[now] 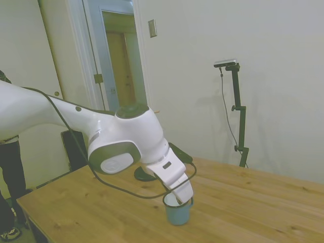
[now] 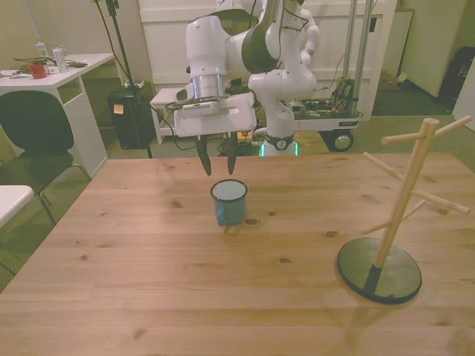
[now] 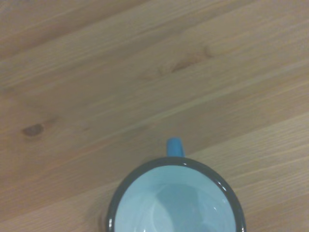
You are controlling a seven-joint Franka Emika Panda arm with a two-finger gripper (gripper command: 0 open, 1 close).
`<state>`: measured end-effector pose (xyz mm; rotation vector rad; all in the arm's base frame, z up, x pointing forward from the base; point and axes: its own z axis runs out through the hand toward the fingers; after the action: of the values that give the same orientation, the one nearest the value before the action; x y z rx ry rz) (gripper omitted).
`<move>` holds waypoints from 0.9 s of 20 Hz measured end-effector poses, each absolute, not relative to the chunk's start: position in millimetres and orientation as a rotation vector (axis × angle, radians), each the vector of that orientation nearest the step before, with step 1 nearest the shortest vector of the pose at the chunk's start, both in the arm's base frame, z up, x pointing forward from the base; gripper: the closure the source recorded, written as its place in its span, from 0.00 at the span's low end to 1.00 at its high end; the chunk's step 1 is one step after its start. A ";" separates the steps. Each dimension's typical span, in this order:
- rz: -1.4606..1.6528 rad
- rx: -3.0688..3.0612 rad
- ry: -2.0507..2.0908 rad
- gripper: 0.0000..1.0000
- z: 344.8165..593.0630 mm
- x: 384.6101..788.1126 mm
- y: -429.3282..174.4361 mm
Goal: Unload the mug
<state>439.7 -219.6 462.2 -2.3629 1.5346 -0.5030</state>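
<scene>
we see the glossy light-blue enamel mug [image 2: 229, 202] standing upright on the knotty pine table [image 2: 148, 282], dark rim up, free of our gripper [image 2: 217, 169], whose jaws hang spread above it.

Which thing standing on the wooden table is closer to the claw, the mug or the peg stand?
The small light-blue enamel mug, right below the open claw; the wooden peg stand with dark round base stands far off toward the front view's right.

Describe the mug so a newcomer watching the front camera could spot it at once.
Start at the wooden table and find the white arm's open gripper hanging over its middle. Just below stands the mug, upright on the bare wood. It is small and light blue with a white inside and dark rim, unlike the tall wooden peg stand at the front view's right.
</scene>
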 end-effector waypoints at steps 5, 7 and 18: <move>-0.510 -2.395 1.427 0.00 514.1 460.5 -175.4; -0.498 -2.422 1.364 0.00 530.1 474.6 -151.9; -0.189 -2.584 1.251 0.00 532.9 484.4 -109.8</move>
<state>484.4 -109.8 532.9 -2.5838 1.2511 -0.1894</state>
